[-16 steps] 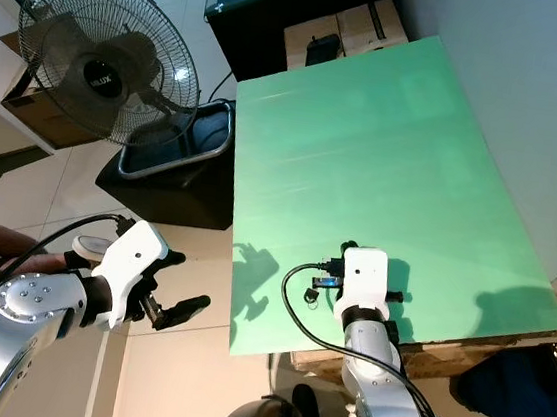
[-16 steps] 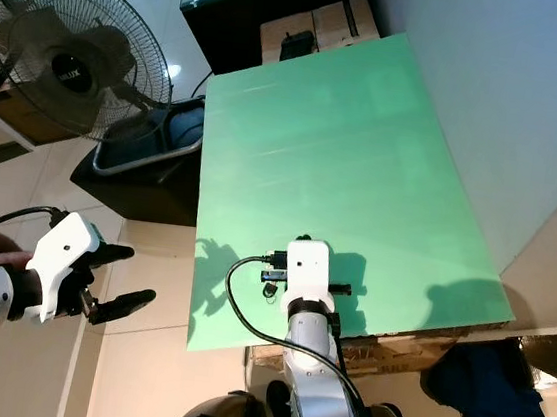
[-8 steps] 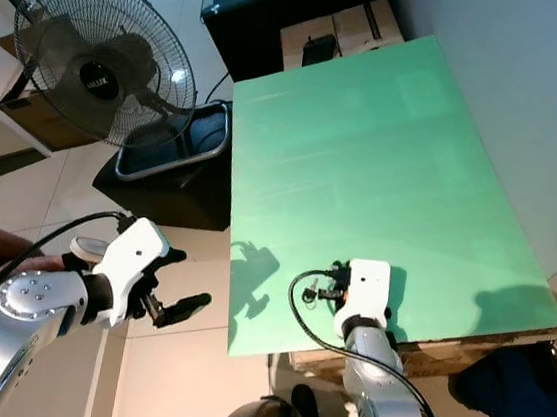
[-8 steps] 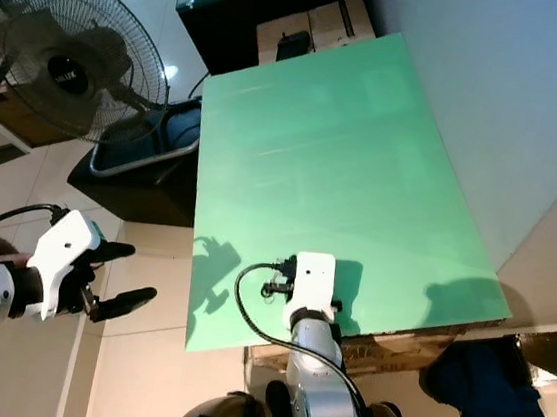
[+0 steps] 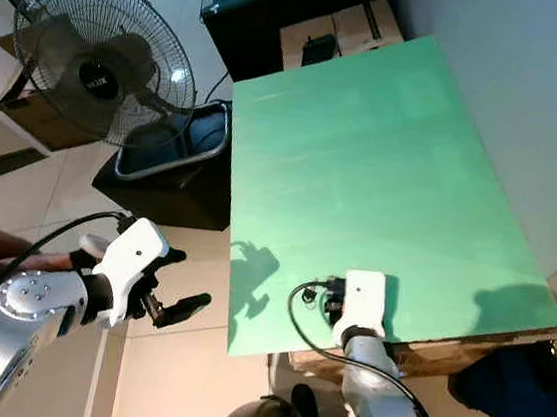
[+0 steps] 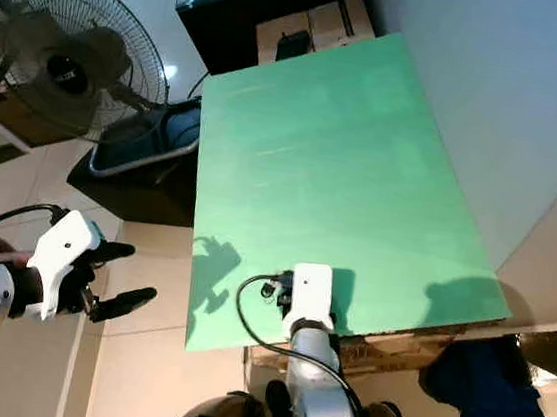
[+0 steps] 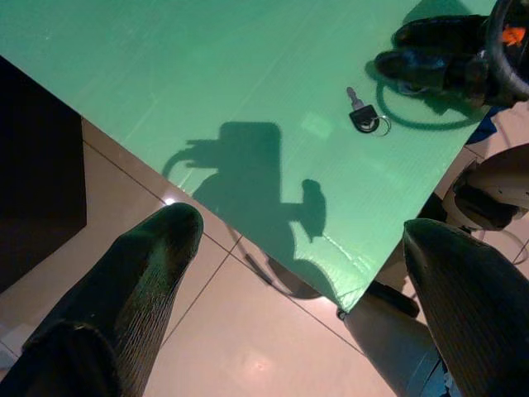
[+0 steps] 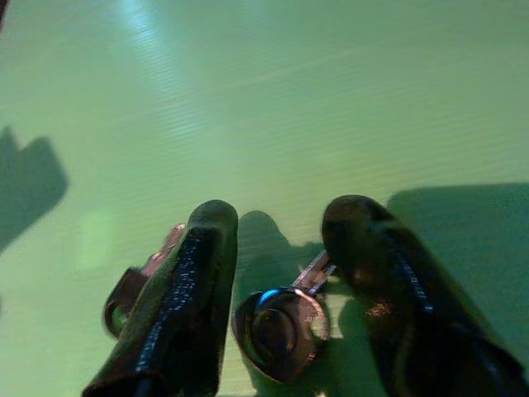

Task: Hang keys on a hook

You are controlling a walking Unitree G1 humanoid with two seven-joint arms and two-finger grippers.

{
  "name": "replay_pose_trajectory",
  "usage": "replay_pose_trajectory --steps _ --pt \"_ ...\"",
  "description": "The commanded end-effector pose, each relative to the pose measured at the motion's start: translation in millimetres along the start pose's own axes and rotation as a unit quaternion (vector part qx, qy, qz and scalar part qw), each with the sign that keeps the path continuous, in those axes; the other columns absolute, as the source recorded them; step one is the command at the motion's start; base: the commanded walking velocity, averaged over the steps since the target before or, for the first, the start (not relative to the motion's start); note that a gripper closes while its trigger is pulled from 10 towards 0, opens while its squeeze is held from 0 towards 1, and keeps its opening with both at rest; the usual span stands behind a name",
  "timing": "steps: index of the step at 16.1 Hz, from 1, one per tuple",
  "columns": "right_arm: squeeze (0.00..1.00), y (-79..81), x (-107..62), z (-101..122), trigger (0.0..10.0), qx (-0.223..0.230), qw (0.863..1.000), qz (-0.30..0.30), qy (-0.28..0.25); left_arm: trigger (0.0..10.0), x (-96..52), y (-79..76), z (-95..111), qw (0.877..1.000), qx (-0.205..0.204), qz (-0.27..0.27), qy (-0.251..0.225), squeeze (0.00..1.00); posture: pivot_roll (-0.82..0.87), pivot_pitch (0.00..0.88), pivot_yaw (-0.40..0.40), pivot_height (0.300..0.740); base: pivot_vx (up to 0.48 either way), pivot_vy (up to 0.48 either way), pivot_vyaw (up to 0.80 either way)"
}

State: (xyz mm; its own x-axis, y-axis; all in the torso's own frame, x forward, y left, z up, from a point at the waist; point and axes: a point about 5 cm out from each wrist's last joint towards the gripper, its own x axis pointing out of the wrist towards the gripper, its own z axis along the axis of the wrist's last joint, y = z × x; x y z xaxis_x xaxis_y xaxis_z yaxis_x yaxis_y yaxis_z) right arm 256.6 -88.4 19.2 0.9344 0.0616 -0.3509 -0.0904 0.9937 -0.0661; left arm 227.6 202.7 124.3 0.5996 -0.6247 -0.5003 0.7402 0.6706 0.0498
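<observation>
2 keys point(image 7: 361, 115) + rings, green board point(image 5: 364, 168) near edge | right gripper point(image 8: 277, 273) spread, straddling one key | left gripper point(image 7: 302, 273) spread, off-board

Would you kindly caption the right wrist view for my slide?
Right pincer, fingers open, straddling one of the keys lying on the green table.

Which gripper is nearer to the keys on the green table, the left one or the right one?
Right. The right gripper straddles one of the keys on the green table; the left gripper hangs over the floor beside the table.
</observation>
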Motion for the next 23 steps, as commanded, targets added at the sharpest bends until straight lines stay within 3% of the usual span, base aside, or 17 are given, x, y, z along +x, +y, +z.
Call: replay_pose_trajectory --steps 1,2,3,4,10,13,15,17,18,19,20,22,23 --pt "1.00 27.7 -6.1 -9.9 10.0 -0.008 0.999 0.035 0.031 10.0 -3.5 2.1 -6.4 1.000 -0.011 0.006 0.014 0.00 -0.02 0.275 0.400 0.740 0.000 0.000 0.00" --pt "1.00 26.8 -5.7 -13.1 10.0 -0.042 0.998 0.033 0.044 10.0 -3.4 1.9 -6.5 1.000 -0.012 0.006 0.014 0.00 -0.02 0.275 0.400 0.740 0.000 0.000 0.00" --pt "0.00 23.7 -5.5 -19.2 10.0 -0.101 0.993 0.031 0.059 10.0 -3.2 0.9 -7.0 1.000 -0.013 0.005 0.014 0.00 -0.03 0.277 0.400 0.740 0.000 0.000 0.00" --pt "0.00 21.2 -5.5 -25.2 10.0 -0.144 0.986 0.036 0.072 10.0 -2.9 0.4 -7.1 1.000 -0.013 0.004 0.014 0.00 -0.03 0.279 0.400 0.740 0.000 0.000 0.00" --pt "0.00 10.7 -20.0 -66.4 10.0 -0.237 0.953 0.066 0.176 10.0 -2.2 0.5 -6.6 1.000 -0.014 0.006 0.013 0.00 -0.03 0.280 0.400 0.740 0.000 0.000 0.00" --pt "0.00 -17.4 -27.5 -75.2 10.0 -0.321 0.928 0.005 0.190 10.0 -2.4 0.1 -6.9 1.000 -0.017 0.008 0.012 0.00 -0.02 0.282 0.400 0.740 0.000 0.000 0.00" --pt "0.00 -45.8 -38.2 -81.3 10.0 -0.321 0.922 -0.063 0.207 10.0 -2.9 -0.3 -7.5 1.000 -0.019 0.009 0.013 0.00 -0.02 0.284 0.400 0.740 0.000 0.000 0.00" --pt "0.00 -66.8 -49.1 -82.0 10.0 -0.202 0.944 -0.165 0.204 10.0 -2.5 -0.7 -7.7 1.000 -0.021 0.010 0.012 0.00 -0.03 0.286 0.400 0.740 0.000 0.000 0.00" --pt "0.00 -67.5 -49.5 -80.1 10.0 -0.169 0.949 -0.180 0.194 10.0 -2.2 -1.0 -7.7 1.000 -0.021 0.010 0.012 0.00 -0.03 0.288 0.400 0.740 0.000 0.000 0.00" --pt "0.00 -65.8 -50.7 -75.8 10.0 -0.087 0.958 -0.212 0.172 10.0 -0.3 -2.1 -7.3 1.000 -0.021 0.007 0.011 0.00 -0.03 0.287 0.400 0.740 0.000 0.000 0.00" --pt "0.00 -63.5 -50.0 -72.8 10.0 -0.054 0.962 -0.217 0.159 10.0 0.1 -2.3 -6.9 1.000 -0.021 0.006 0.011 0.00 -0.03 0.287 0.400 0.740 0.000 0.000 0.00" --pt "0.00 -57.4 -44.9 -49.3 10.0 0.055 0.967 -0.237 0.076 10.0 2.0 -1.4 -5.5 1.000 -0.020 0.005 0.009 0.00 -0.04 0.282 0.400 0.740 0.000 0.000 0.00" --pt "0.00 -55.6 -43.5 -39.7 10.0 0.072 0.967 -0.242 0.046 10.0 2.2 -0.1 -5.8 1.000 -0.019 0.005 0.009 0.00 -0.04 0.279 0.400 0.740 0.000 0.000 0.00"
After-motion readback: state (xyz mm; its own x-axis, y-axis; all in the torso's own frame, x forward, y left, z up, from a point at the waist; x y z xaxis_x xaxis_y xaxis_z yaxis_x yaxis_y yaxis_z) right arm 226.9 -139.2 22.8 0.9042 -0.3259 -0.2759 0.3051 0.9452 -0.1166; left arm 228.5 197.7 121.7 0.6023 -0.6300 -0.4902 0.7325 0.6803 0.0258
